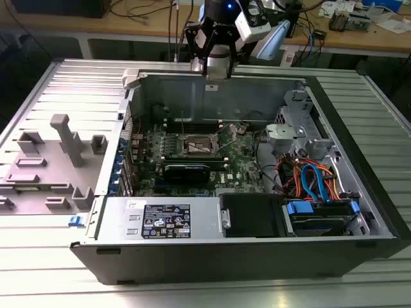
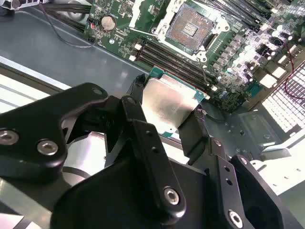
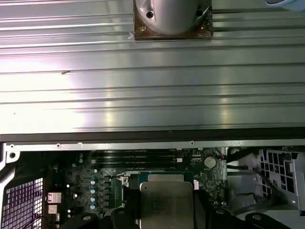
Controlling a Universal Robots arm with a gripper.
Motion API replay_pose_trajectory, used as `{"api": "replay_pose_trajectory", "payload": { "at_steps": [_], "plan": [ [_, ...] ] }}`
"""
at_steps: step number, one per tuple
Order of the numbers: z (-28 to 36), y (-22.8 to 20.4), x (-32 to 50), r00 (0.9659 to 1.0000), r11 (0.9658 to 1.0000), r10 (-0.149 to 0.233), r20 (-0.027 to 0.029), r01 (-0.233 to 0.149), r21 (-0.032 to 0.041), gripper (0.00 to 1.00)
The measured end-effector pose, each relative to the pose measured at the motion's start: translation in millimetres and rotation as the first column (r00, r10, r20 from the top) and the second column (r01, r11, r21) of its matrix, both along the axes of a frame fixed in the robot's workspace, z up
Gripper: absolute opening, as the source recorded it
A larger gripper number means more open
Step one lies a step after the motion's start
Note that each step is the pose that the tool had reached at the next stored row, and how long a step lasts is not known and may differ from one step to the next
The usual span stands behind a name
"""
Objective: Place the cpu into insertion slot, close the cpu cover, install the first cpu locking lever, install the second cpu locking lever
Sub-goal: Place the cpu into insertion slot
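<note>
Claw [image 2: 167, 103] is clamped on the cpu [image 2: 164, 98] (silvery top showing), apart from the insertion slot [image 2: 188, 28].

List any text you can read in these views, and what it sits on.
Black rectangular label on the silver metal box: print too small to read.
Small white sticker beside it: too small to read.
On the flat square silver-grey cpu, held in the black tool: no readable marking.

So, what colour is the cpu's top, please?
Dull silver-grey; the cpu shows best in the second wrist view.
</note>
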State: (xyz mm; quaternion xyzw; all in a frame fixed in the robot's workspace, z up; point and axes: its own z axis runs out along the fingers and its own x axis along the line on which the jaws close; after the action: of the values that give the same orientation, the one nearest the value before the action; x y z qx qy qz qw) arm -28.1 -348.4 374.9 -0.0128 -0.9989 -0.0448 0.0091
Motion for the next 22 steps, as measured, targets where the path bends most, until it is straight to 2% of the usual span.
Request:
{"api": "replay_pose_trajectory", "payload": {
  "at_steps": [3, 8, 11, 15, 19, 22],
  "plan": [
    [-0.1, -0.4, -0.1, 1.0000, 1.0000, 0.000, 0.0001, 0.000, 0.0003, 0.54],
    [-0.5, -7.7, -0.2, 1.0000, 1.0000, -0.001, 0.0000, 0.001, -0.0005, 0.54],
    [-1.1, -7.8, -0.1, 0.9992, 0.9992, -0.039, 0.0000, 0.039, -0.0007, 0.54],
    [-2.7, -7.8, -0.9, 0.9952, 0.9952, -0.097, 0.0000, 0.097, -0.0010, 0.54],
    [-3.8, -8.8, -7.0, 0.9949, 0.9949, -0.101, 0.0000, 0.101, -0.0009, 0.54],
    [-5.5, -8.8, -7.0, 0.9913, 0.9913, -0.131, 0.0000, 0.131, -0.0008, 0.54]
  ]
}}
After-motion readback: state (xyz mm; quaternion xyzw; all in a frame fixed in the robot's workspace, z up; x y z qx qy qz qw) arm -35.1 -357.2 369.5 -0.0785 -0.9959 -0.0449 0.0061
